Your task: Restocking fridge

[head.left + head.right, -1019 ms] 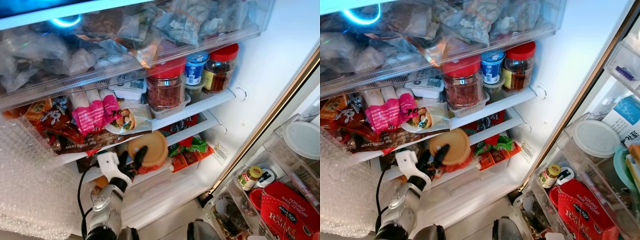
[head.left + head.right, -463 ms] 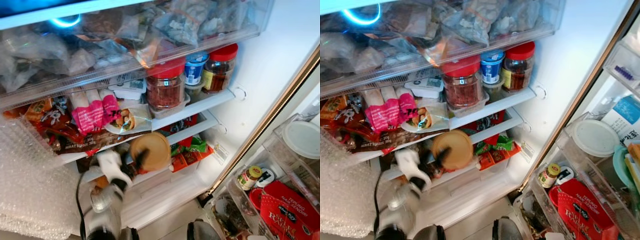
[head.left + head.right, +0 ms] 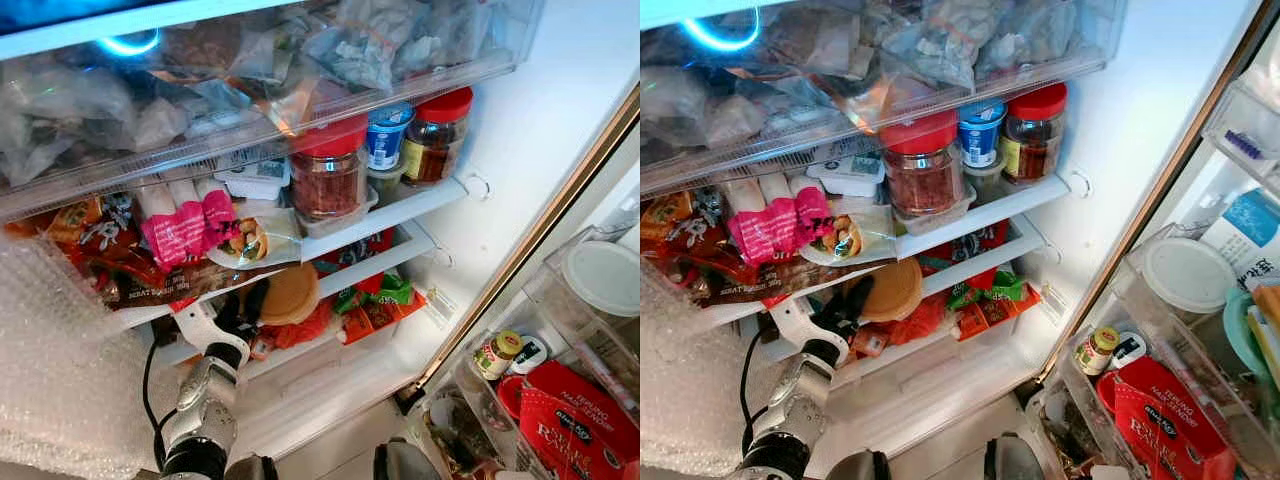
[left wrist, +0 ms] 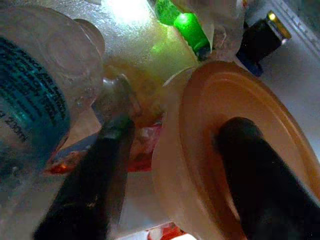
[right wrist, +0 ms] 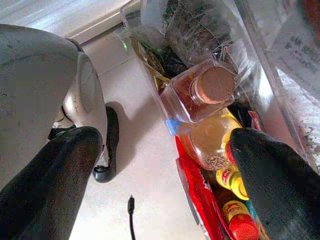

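A round container with a tan lid (image 3: 290, 292) lies tilted on the fridge's lower shelf (image 3: 385, 262), tucked under the shelf above. My left gripper (image 3: 243, 305) reaches up from below and is open around it. In the left wrist view one black finger (image 4: 250, 170) presses on the tan lid (image 4: 200, 150) and the other finger (image 4: 95, 190) sits behind the tub's body. My right gripper (image 5: 160, 185) hangs low beside the door bins, its fingers wide apart and holding nothing.
Red-lidded jars (image 3: 328, 175) and a blue-lidded cup (image 3: 387, 135) stand on the shelf above. Pink packets (image 3: 190, 230) lie to the left, orange and green packets (image 3: 380, 300) beside the container. Bubble wrap (image 3: 60, 380) hangs left. Door bins hold a red box (image 3: 570, 420) and bottles (image 5: 200, 95).
My left gripper has pushed the tan-lidded container deeper into the lower shelf, so it now sits partly under the shelf above. The arm followed it inward.
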Controlling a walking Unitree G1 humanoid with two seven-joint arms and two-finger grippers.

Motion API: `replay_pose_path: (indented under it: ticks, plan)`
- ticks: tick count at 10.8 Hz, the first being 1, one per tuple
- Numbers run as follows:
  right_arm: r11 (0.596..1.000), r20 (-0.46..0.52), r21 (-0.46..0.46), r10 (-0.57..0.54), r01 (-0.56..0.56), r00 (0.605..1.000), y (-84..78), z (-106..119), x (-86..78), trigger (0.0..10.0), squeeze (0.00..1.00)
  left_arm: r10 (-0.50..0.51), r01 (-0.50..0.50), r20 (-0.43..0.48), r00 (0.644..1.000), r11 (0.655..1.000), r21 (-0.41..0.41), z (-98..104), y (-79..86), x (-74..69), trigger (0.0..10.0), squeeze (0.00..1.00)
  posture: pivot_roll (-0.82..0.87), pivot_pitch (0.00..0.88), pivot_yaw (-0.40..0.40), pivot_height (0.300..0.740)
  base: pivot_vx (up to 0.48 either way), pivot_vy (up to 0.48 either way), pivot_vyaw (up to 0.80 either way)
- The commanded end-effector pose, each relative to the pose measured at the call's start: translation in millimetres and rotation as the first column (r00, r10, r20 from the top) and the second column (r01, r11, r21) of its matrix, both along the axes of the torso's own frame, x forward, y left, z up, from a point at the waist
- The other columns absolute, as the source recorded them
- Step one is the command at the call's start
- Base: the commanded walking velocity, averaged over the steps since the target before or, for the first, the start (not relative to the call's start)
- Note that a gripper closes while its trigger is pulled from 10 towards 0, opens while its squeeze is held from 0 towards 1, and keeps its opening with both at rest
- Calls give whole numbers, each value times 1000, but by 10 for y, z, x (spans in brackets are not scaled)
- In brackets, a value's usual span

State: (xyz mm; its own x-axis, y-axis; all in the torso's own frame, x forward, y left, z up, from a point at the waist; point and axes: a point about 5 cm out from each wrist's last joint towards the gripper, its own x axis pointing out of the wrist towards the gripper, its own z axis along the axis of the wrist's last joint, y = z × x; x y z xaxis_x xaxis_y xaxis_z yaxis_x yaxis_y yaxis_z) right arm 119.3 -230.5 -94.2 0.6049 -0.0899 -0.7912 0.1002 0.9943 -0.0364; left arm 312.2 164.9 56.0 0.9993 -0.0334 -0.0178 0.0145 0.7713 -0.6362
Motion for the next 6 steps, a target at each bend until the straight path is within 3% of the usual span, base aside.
replay_pose_path:
  ticks: [1,3,4,5,6]
  plan:
    - [1000,-8,-6,-23,23,1000,-34,-11,-68,10000,0,82,-84,-62,995,996,-34,-81,96,-47,0,0,-176,148,-4,655,0,0,0]
    - [1000,-8,-4,-23,23,1000,-30,-11,-66,10000,0,145,-146,-54,988,989,-30,-50,94,-48,0,0,-176,150,-2,655,0,0,0]
    - [1000,-7,-3,-25,25,1000,-28,-11,-63,10000,0,143,-144,-47,989,989,-20,-37,82,-41,3216,0,-176,150,-2,655,0,0,0]
    - [1000,-6,-4,-27,27,1000,-26,-10,-61,10000,0,126,-126,-41,991,992,18,-31,86,-37,10000,0,-178,147,1,655,0,0,0]
    - [1000,-4,-4,-28,28,1000,-22,-9,-55,10000,0,104,-102,-32,994,993,52,-28,73,-38,10000,0,-178,147,2,655,0,0,0]
